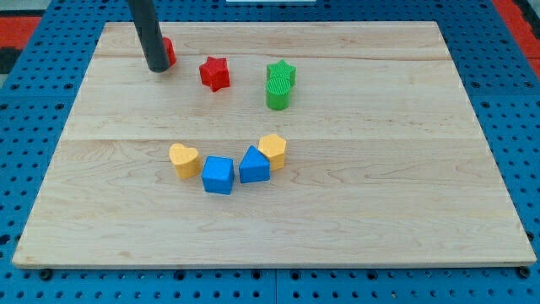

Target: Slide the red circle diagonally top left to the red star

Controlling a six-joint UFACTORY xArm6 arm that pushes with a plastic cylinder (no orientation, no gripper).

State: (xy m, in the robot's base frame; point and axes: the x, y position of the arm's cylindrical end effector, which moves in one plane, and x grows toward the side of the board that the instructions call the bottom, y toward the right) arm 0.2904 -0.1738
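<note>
The rod's tip, a bare rod without jaws and grasping nothing, touches the nine o'clock side of the small red wooden circle, half hidden, at ten o'clock from the red wooden star.

A single camera looks down at a slant from above the near long edge of the wooden board, facing across it toward the far edge at the view's top. It stands far enough back to take in nearly the whole board, with the blue pegboard surface showing around it on the left, right and bottom, while the dark rod enters from the view's top left and is cut off there. With only this one view, no part of the scene is shared with another.
</note>
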